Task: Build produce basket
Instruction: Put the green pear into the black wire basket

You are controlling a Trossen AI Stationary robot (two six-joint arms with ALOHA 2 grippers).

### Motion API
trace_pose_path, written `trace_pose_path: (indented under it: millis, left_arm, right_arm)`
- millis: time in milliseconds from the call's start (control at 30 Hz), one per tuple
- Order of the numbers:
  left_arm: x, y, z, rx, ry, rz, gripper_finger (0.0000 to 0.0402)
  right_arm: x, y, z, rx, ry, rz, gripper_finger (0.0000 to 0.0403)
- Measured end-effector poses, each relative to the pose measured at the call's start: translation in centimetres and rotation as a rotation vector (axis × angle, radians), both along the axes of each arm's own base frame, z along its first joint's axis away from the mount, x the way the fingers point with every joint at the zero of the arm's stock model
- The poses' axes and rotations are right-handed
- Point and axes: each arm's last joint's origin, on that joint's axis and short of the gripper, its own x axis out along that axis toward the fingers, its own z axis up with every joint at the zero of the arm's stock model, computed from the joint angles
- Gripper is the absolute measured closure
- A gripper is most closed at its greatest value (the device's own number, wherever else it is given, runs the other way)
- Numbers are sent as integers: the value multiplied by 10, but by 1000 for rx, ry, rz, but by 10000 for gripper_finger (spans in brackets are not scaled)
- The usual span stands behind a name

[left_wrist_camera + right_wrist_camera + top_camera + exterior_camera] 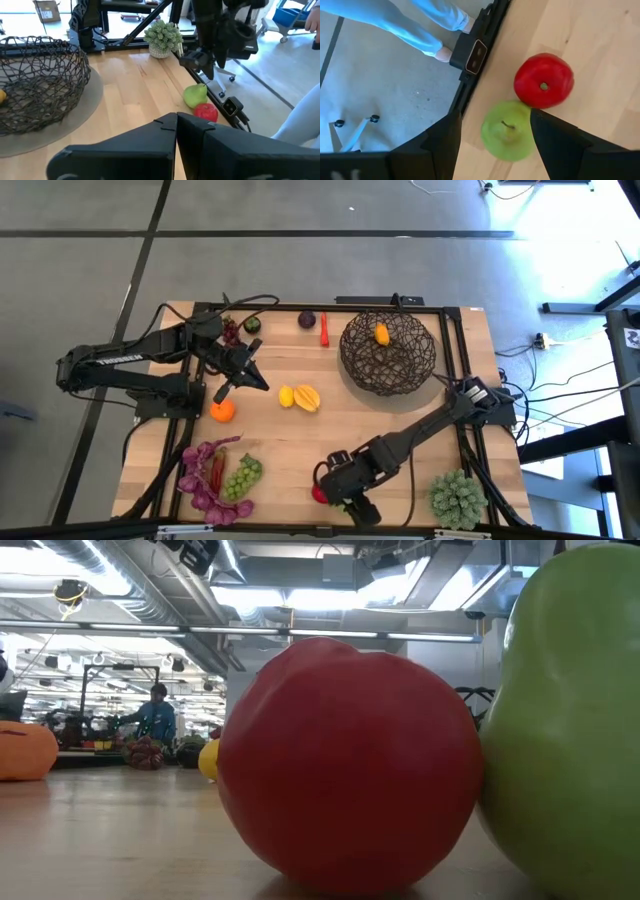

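1. One piece only lies in the basket [388, 355] so far: an orange-yellow fruit [381, 334] near its far rim. The basket stands at about 1 o'clock on the table [380, 430], so the task is at its beginning.
2. Most of the produce is not yet collected. At 12 o'clock near the far edge I see a dark round fruit [307, 320], a red chilli [324, 329], a small green fruit [252, 325] and dark grapes [232, 332].
3. Close to the centre lie a lemon [287, 396] and a yellow mango-like fruit [307, 397], touching each other. An orange [222, 411] lies at 9 o'clock.
4. At 7 o'clock there is a bunch of purple onions [200, 480], a red piece among them and green grapes [241, 477].
5. At 6 o'clock, by the near edge, a red apple [543, 80] and a green pear-shaped fruit [508, 131] touch each other.
6. The right gripper [495, 137] hangs well above the green fruit with its fingers part open. I judge it is not gripped yet; this fruit seems to be the next one to go.
7. The left gripper [258, 383] has its fingers pressed together and holds nothing. It waits between the orange and the lemon.
8. A spiky pale green plant ball [457, 498] at 5 o'clock is not produce.
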Motion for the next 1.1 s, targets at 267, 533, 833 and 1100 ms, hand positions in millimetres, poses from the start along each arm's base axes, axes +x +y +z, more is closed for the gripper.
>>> trace_pose_path:
  millis: [267, 533, 833, 1100]
  left_arm:
    - [0, 0, 0, 7, -2, -2, 401]
    - [0, 0, 0, 10, -4, -3, 401]
    - [0, 0, 0, 10, -5, -3, 401]
    - [0, 0, 0, 10, -5, -3, 401]
  right_arm:
    - [4, 7, -13, -25, -8, -4, 175]
    - [4, 9, -20, -47, 11, -2, 191]
    - [1, 12, -24, -52, 47, -16, 219]
    - [-1, 10, -25, -90, 60, -25, 230]
